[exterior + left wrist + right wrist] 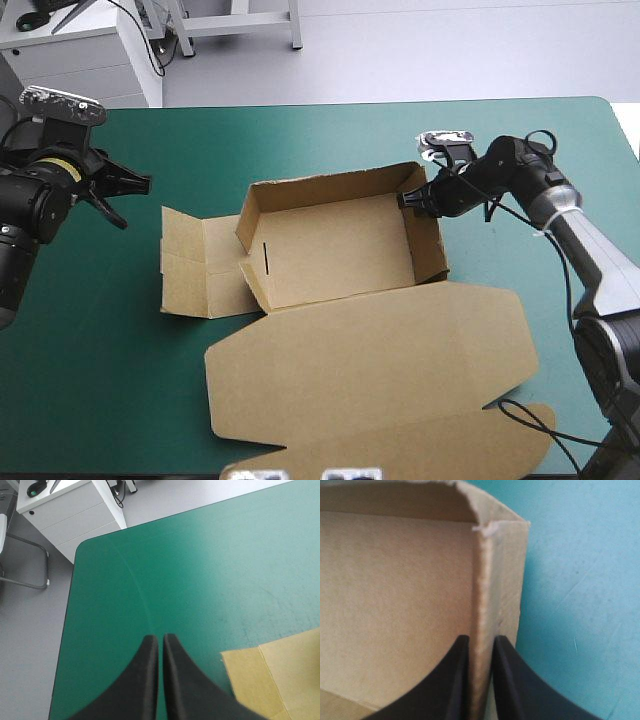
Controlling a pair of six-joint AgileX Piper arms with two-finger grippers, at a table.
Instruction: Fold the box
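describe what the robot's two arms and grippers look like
The left gripper and right gripper each have two slim black tapering fingers. The left arm is bulky black with a yellow ring near its wrist; the right arm is black at the wrist, silver-grey farther back.

Table [120, 380] w/ teal-green cover; brown box [340, 250] lies approx centre, walls up, lid flat twd near edge.

The high view looks forward and down from behind, covering most of the bench [100, 400] and the box [340, 250]. The left wrist view faces the bench's far left corner, sharing only the box's left flap [280, 680]. The right wrist view sits close against the box's right wall [485, 605].
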